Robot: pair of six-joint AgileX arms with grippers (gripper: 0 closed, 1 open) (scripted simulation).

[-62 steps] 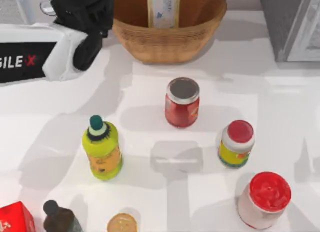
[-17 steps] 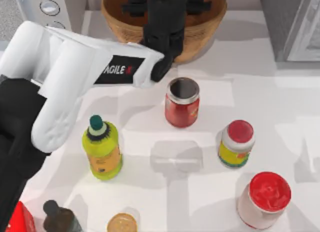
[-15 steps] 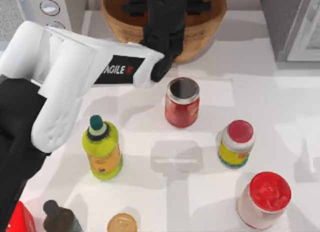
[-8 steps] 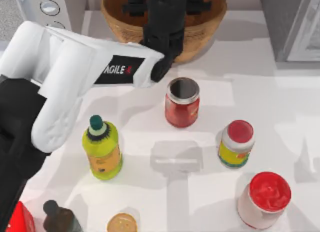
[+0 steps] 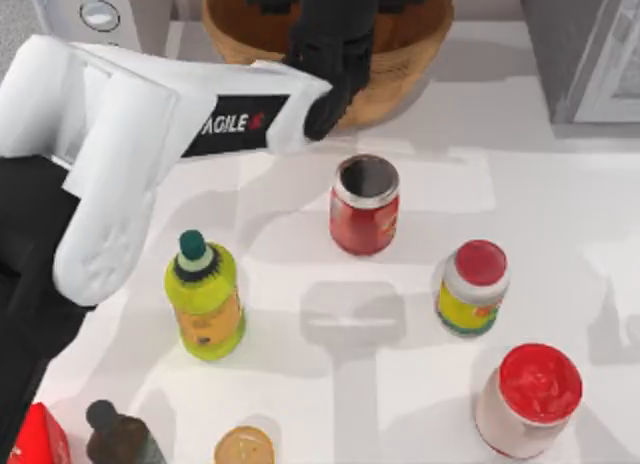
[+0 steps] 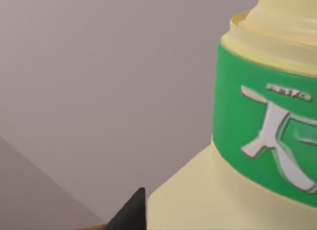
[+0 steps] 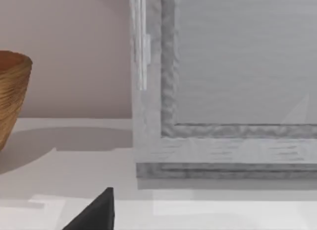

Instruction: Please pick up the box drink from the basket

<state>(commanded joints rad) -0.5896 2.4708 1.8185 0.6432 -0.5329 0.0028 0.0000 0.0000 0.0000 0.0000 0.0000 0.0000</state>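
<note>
The light brown wicker basket (image 5: 405, 79) stands at the table's far middle, and its edge also appears in the right wrist view (image 7: 12, 96). My left arm reaches across from the left, with my left gripper (image 5: 330, 9) above the basket's inside, covering what lies there in the top view. In the left wrist view the box drink (image 6: 198, 200), pale yellow with a green label, sits very close to the camera. A dark fingertip (image 6: 131, 215) lies against it. My right gripper (image 7: 94, 215) is a dark corner low in the right wrist view, parked near a grey appliance.
In front of the basket stand a red jar (image 5: 365, 204), a yellow-green bottle (image 5: 205, 299), a red-lidded yellow jar (image 5: 473, 287) and a white jar with a red lid (image 5: 530, 399). A red box (image 5: 35, 439) and a dark bottle (image 5: 115, 434) sit front left. A grey appliance (image 5: 590, 49) stands far right.
After holding still over the basket, my left arm and gripper have shifted toward the top edge of the top view and look larger, as if raised. The jars and bottles have not moved.
</note>
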